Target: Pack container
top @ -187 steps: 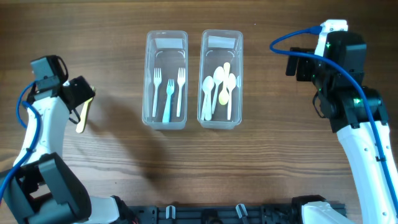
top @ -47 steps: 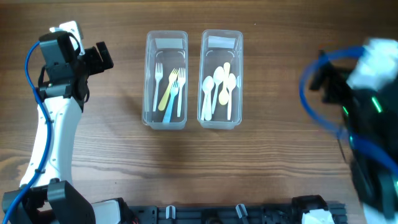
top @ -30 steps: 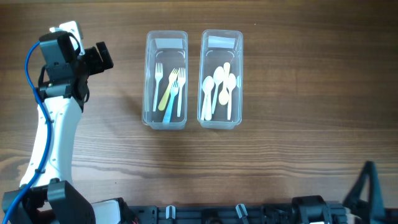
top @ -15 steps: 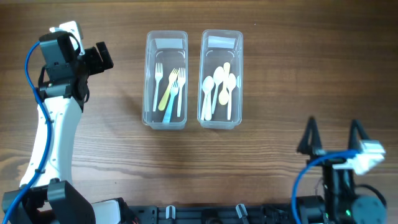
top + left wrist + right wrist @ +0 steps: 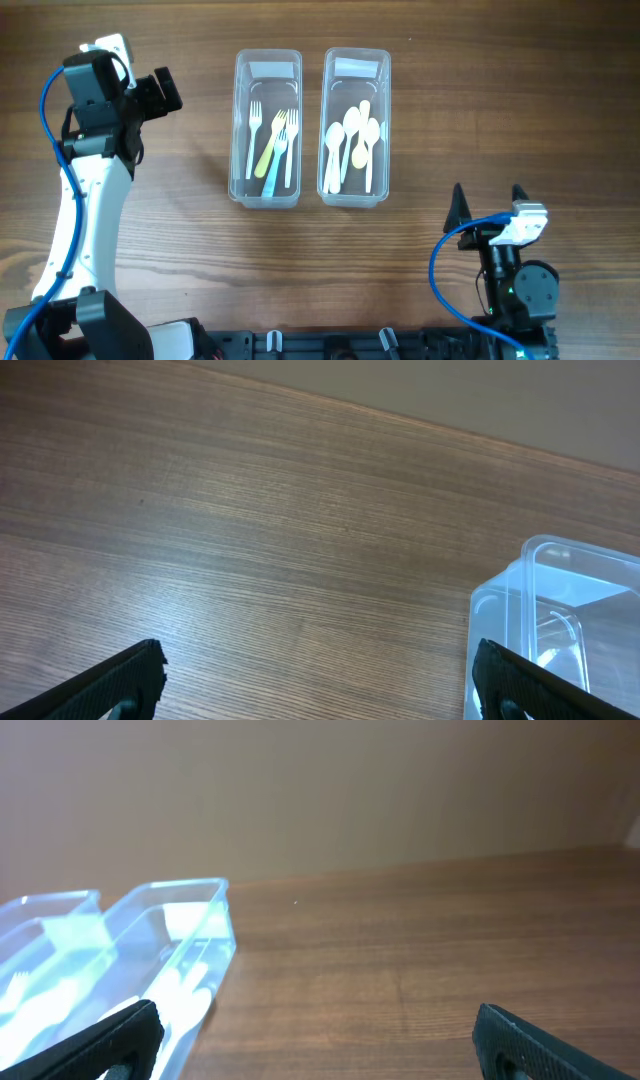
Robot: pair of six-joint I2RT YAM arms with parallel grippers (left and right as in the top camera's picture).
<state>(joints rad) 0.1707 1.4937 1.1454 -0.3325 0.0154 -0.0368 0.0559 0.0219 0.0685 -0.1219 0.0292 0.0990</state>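
Two clear plastic containers stand side by side at mid-table. The left container (image 5: 267, 192) holds several forks, among them a yellow fork (image 5: 266, 150) lying slantwise. The right container (image 5: 357, 195) holds several white spoons (image 5: 350, 135). My left gripper (image 5: 163, 92) is open and empty, left of the fork container, whose corner shows in the left wrist view (image 5: 510, 595). My right gripper (image 5: 488, 200) is open and empty, low at the table's front right. The right wrist view shows the spoon container (image 5: 195, 935) ahead to the left.
Bare wooden table (image 5: 450, 120) surrounds the containers. The right arm's base (image 5: 520, 290) sits at the front right edge, and the left arm (image 5: 85, 220) runs along the left side. A black rail (image 5: 350, 345) lines the front edge.
The yellow fork, earlier held by my left gripper, now lies in the left container. My right arm has swung from the back right down to the front right. The left arm is still.
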